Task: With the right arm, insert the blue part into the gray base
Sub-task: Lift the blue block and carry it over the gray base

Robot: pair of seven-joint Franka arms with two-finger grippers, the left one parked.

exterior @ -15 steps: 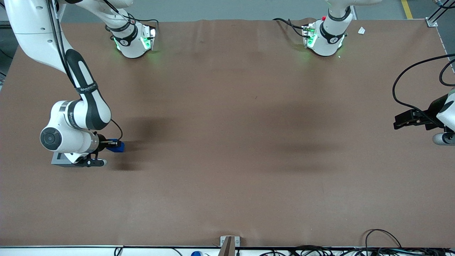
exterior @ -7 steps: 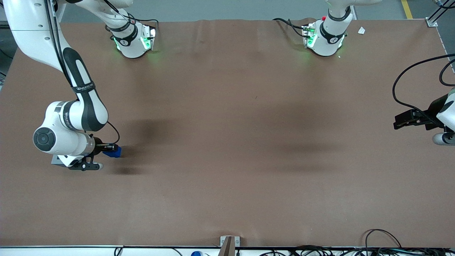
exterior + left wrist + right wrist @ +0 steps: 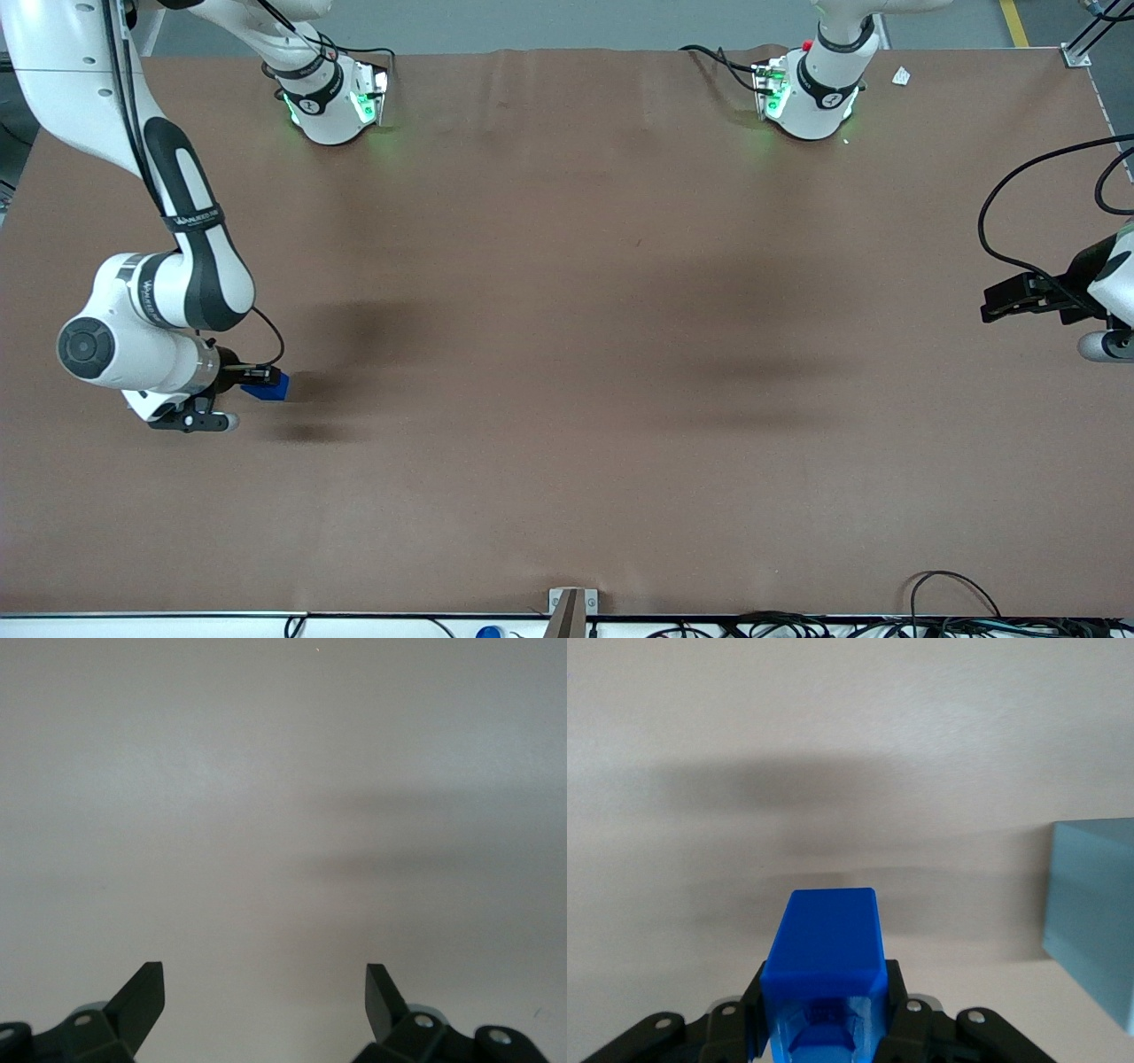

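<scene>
The blue part (image 3: 267,386) is clamped between the fingers of the right arm's gripper (image 3: 257,381), held clear of the brown table (image 3: 567,354) with its own dark shadow lying on the cloth a little nearer to the front camera. In the right wrist view the blue part (image 3: 824,952) juts out past the black fingers (image 3: 899,1001), which press against both its sides; its smooth end face points away from the wrist.

The gray base (image 3: 1091,943) shows in the right wrist view as a pale block standing on the table just beside the held part, apart from it and not touching. In the front view the base is hidden under the right arm's (image 3: 159,301) wrist, so its exact place there cannot be told.

Compared with a second ago, the arm has carried the part sideways toward the working arm's end of the table and slightly nearer to the front camera. A second ago a corner of the gray base peeked out under the wrist; half a second ago only a sliver showed; now the wrist covers it fully. The grip on the part looks unchanged across the three moments.
</scene>
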